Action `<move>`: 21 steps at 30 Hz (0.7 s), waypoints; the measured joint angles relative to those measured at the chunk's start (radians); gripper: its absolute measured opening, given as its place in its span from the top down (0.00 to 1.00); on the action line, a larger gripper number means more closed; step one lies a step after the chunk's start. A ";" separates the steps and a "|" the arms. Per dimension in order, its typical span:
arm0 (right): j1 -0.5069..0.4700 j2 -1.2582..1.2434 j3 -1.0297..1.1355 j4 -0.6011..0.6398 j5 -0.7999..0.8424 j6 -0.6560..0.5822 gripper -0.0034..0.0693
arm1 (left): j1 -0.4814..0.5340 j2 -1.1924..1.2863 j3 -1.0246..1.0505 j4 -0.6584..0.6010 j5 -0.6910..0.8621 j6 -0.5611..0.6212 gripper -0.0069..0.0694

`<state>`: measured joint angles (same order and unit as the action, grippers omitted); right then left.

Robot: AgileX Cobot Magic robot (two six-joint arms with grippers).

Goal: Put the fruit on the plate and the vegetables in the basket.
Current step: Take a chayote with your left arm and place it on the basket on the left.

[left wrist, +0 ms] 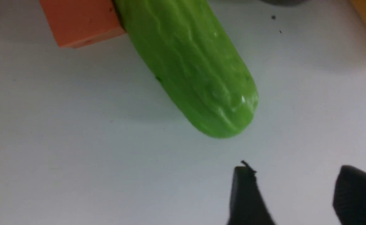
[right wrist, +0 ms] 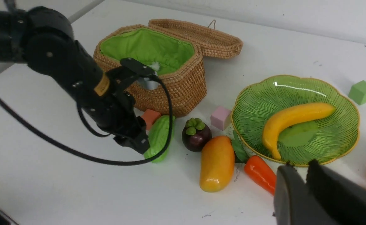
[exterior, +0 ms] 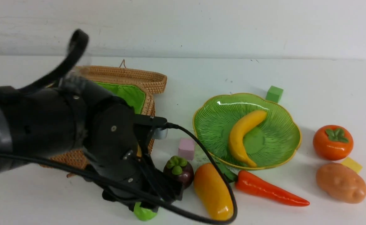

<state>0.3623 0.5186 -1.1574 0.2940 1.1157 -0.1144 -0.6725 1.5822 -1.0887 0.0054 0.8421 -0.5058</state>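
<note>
The cucumber [left wrist: 189,68] lies on the counter [left wrist: 76,150] just in front of the basket [right wrist: 176,84], against an orange foam cube [left wrist: 80,22]. It looks light, stiff and glossy, so probably slippery; across the middle of its body seems the safest hold. The left gripper [left wrist: 295,181] has its jaws apart and empty, near the free end. The right gripper [right wrist: 308,178] is closed on nothing.

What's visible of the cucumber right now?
The cucumber is light green and glossy, plastic-looking, with bumpy ridged skin and a rounded end. It lies flat on the white table near the basket, unheld. An orange cube butts against its side. The left fingers stand apart just short of its rounded end, not touching it.
</note>
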 joint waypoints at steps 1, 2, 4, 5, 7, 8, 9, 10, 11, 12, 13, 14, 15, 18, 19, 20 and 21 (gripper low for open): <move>0.000 0.000 0.000 0.000 0.000 -0.002 0.83 | -0.001 0.015 -0.003 0.017 -0.014 -0.046 0.30; 0.000 0.000 0.000 0.000 0.000 -0.003 0.83 | -0.001 0.018 -0.004 0.026 -0.020 -0.056 0.27; 0.000 0.000 0.000 0.000 0.001 -0.006 0.83 | -0.001 0.059 -0.007 0.102 -0.052 -0.174 0.13; 0.000 0.000 0.000 0.000 0.001 -0.006 0.83 | -0.001 0.070 -0.008 0.122 -0.058 -0.205 0.11; 0.000 0.000 0.000 0.000 0.005 -0.007 0.83 | -0.001 0.099 -0.009 0.195 -0.077 -0.269 0.08; 0.000 0.000 0.000 0.000 0.008 -0.008 0.83 | -0.001 0.111 -0.009 0.221 -0.087 -0.292 0.08; 0.000 0.000 0.000 0.000 0.010 -0.009 0.83 | -0.001 0.116 -0.009 0.233 -0.093 -0.304 0.08; 0.000 0.000 0.000 0.000 0.013 -0.009 0.83 | -0.001 0.128 -0.009 0.247 -0.104 -0.318 0.09; 0.000 0.000 0.000 0.001 0.015 -0.009 0.83 | -0.001 0.147 -0.009 0.256 -0.123 -0.329 0.11; 0.000 0.000 0.000 0.001 0.015 -0.009 0.83 | -0.001 0.158 -0.009 0.256 -0.131 -0.333 0.12; 0.000 0.000 0.000 0.002 0.015 -0.010 0.83 | -0.001 0.158 -0.009 0.256 -0.133 -0.334 0.13; 0.000 0.000 0.000 0.002 0.015 -0.010 0.83 | -0.001 0.175 -0.009 0.256 -0.142 -0.336 0.15; 0.000 0.000 0.000 0.002 0.015 -0.010 0.83 | -0.001 0.187 -0.009 0.258 -0.144 -0.336 0.16; 0.000 0.000 0.000 0.004 0.016 -0.010 0.82 | -0.001 0.215 -0.009 0.261 -0.144 -0.337 0.19; 0.000 0.000 0.000 0.006 0.017 -0.010 0.82 | -0.001 0.227 -0.009 0.262 -0.146 -0.337 0.19; 0.000 0.000 0.000 0.007 0.017 -0.010 0.82 | -0.001 0.231 -0.009 0.262 -0.146 -0.337 0.19; 0.000 0.000 0.000 0.012 0.020 -0.010 0.82 | -0.001 0.240 -0.009 0.263 -0.146 -0.337 0.19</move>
<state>0.3623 0.5186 -1.1574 0.3057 1.1354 -0.1245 -0.6735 1.8222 -1.0981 0.2685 0.6966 -0.8424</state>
